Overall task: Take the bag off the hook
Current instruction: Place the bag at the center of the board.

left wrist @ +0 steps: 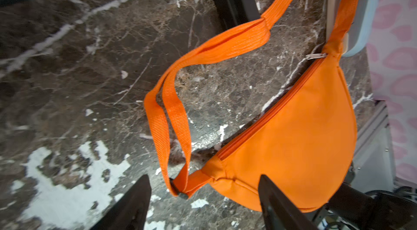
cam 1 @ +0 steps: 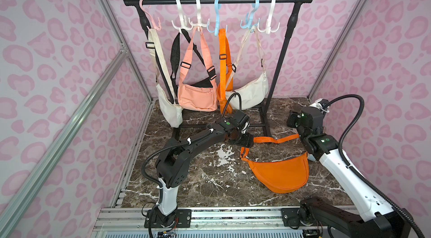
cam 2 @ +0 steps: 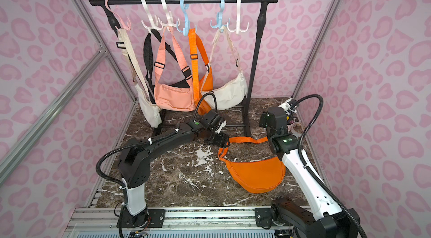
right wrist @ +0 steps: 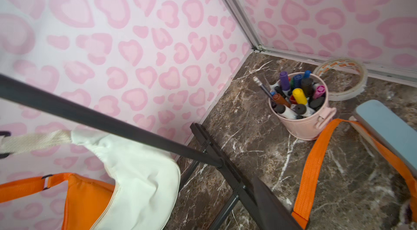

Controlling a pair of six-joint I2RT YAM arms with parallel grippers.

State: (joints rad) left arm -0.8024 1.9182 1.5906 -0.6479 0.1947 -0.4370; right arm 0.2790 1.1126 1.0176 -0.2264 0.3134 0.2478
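Left gripper (left wrist: 204,178) is spread wide here, both black fingers (left wrist: 137,201) well apart and gripping nothing. It hangs low over the marble tabletop (cam 1: 186,178), just in front of the rack (cam 1: 219,0). And there's the orange bag (cam 1: 279,173), off its hook and lying flat on the tabletop in front of the rack, toward its right post. You can see it in both top views (cam 2: 256,173). From my left wrist the buckle end of its strap (left wrist: 225,44) sits between my fingers, down on the marble, zip side toward the rack. The strap loops back toward the foot of the rack and, in my right wrist view, runs up against a pale blue flat thing (right wrist: 388,125). Over it or under it, I can't tell. My right gripper (cam 1: 294,119) is raised beside the rack's right post. I only catch one dark finger (right wrist: 268,204) in that wrist view, so I can't tell how wide it stands. On the rack hang a cream bag (cam 1: 168,108), a black bag (cam 1: 175,54), a pink bag (cam 1: 198,96), a second orange bag (cam 1: 224,73) on a blue hook (cam 1: 217,15), and another cream bag (cam 1: 251,92). Past the rack's right post, in the corner, sit a pink bucket of markers (right wrist: 302,125) and a tape roll (right wrist: 343,80).
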